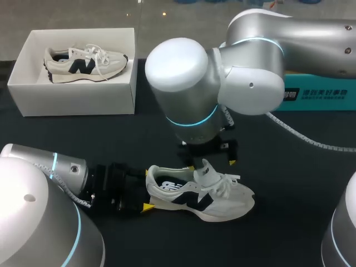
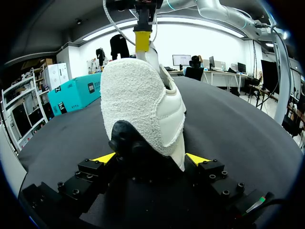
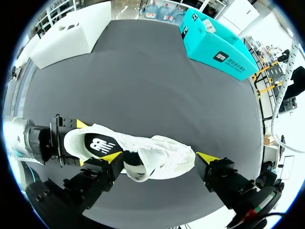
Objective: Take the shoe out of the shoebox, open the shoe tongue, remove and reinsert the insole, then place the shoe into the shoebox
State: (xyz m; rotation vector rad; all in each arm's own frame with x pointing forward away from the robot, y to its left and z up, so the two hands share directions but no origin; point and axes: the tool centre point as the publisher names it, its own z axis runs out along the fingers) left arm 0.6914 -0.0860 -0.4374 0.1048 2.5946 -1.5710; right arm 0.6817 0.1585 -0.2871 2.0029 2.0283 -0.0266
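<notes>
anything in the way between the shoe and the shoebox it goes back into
Nothing lies on the table between the shoe and the shoebox. The right arm hangs over the shoe, though, and the shoebox already holds a second shoe.

**Print on the box and the shoes**

A line of characters is carried on the teal box [image 1: 317, 94] at the far right, too small to be made out. A dark emblem is borne on the side of the shoe [image 1: 200, 196] near the middle. The same emblem is seen on the second shoe [image 1: 83, 64] in the white shoebox [image 1: 33, 100], far left. A white emblem is printed on the insole [image 3: 102, 144].
</notes>
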